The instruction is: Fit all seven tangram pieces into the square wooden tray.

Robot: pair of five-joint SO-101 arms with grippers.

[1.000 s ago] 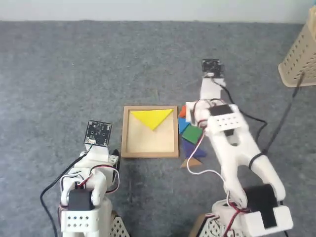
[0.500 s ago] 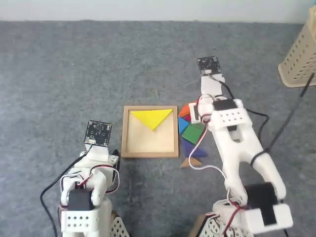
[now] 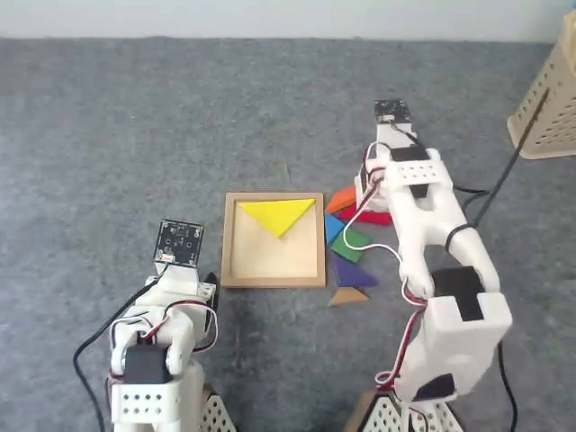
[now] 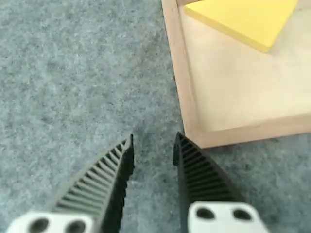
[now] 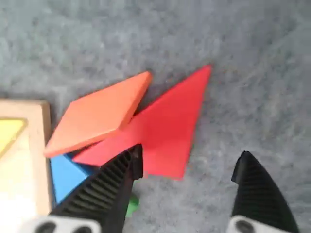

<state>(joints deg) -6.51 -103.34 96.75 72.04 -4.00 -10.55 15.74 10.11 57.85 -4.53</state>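
Grey carpet [image 3: 135, 117]; right gripper [image 5: 189, 154] gapes above red triangle [image 5: 167, 126]: thin, rigid, likely light, so pinch its edges. Left gripper [image 4: 154, 141] parted, empty.

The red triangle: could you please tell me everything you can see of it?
The red triangle is a flat, solid red piece that looks like painted wood. It lies flat on the grey carpet, outside the tray on its right. The orange piece lies along one of its sides and seems to overlap it slightly, and the blue piece sits at its nearest corner. The right gripper hangs open over it, one finger crossing its edge in the wrist view. Whether they touch cannot be told.
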